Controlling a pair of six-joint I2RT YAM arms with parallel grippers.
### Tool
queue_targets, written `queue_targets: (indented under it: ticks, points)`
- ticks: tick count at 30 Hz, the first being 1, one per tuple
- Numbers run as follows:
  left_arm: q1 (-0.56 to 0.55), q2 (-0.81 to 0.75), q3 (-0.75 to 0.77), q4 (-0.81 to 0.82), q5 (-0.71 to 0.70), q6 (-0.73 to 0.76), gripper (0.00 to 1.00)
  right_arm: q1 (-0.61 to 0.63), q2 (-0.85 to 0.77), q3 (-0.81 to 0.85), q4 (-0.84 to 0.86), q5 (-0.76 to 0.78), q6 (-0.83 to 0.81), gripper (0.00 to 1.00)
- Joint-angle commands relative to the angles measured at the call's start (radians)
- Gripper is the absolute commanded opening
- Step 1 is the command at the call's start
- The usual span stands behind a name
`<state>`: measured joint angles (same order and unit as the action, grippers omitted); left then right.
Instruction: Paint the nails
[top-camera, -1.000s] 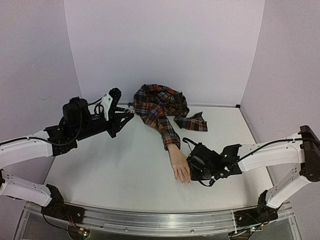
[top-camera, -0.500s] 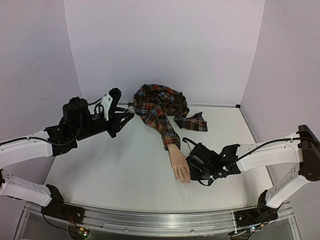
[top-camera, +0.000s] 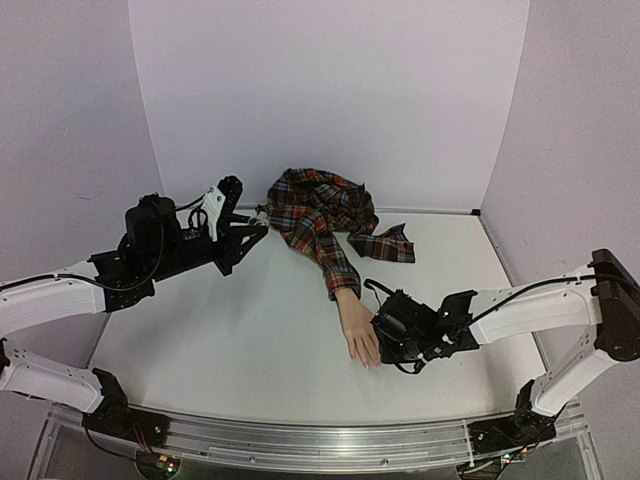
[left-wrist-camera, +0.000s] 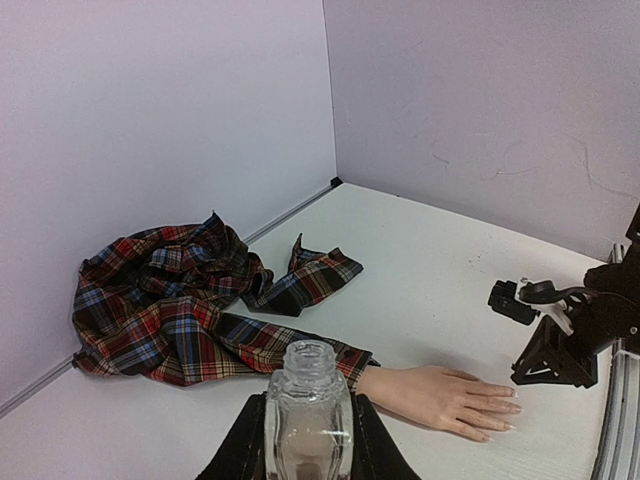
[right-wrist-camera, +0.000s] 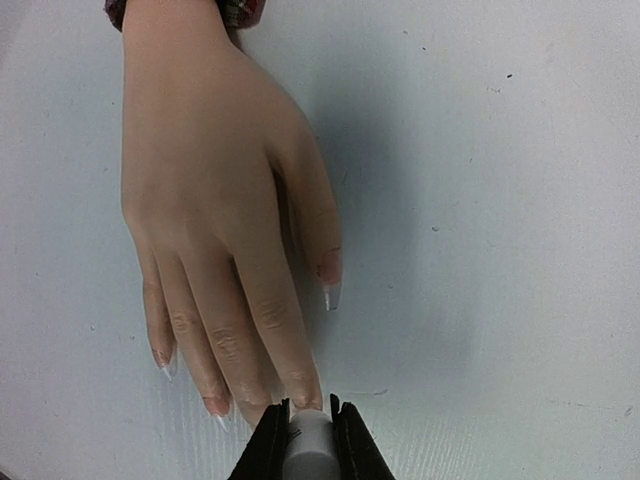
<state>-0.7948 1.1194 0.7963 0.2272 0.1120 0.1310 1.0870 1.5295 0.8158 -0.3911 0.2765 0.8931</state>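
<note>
On the white desk (top-camera: 250, 320), near its front edge and a little right of centre, lies the pale peach mannequin hand (top-camera: 358, 335), palm down, its digits pointing toward the arm bases. Its wrist comes out of a red-blue plaid sleeve (top-camera: 335, 262), which runs back to a crumpled heap of the same cloth against the rear wall.

The nails (right-wrist-camera: 331, 296) sit at the tips of those digits. In the right wrist view the thumb's nail reads as a small pale grey sliver, and the others show only as tiny light points at the ends of the digits.

The right fingers (right-wrist-camera: 345, 450) are closed on a small white cylinder (right-wrist-camera: 311, 445), held low over the desk right at the tip of the digit next to the thumb. Whether the cylinder touches that tip cannot be told, and what lies below it is hidden.

The left fingers (left-wrist-camera: 368, 450) are clamped on the two sides of a small clear glass bottle (left-wrist-camera: 308, 415), which stands upright between them with its mouth open at the top. That arm hangs above the left rear part of the desk, well apart from the mannequin hand, its camera looking across the sleeve toward the other arm.
</note>
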Motion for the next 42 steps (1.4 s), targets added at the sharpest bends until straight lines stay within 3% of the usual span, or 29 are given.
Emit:
queue_targets:
  ticks: [1, 12, 19, 42]
  points:
    - [0.006, -0.009, 0.007, 0.041, 0.011, -0.005, 0.0, -0.006, -0.014, -0.024, -0.002, 0.004, 0.018, 0.0]
    - [0.006, -0.006, 0.009, 0.043, 0.017, -0.008, 0.0, -0.005, -0.042, -0.04, 0.0, -0.012, -0.007, 0.0]
    - [0.006, -0.005, 0.009, 0.044, 0.017, -0.01, 0.0, -0.003, -0.141, -0.045, 0.002, 0.022, -0.015, 0.0]
    - [0.005, -0.018, 0.005, 0.04, 0.014, -0.006, 0.0, -0.005, -0.038, 0.016, 0.006, 0.037, -0.002, 0.0]
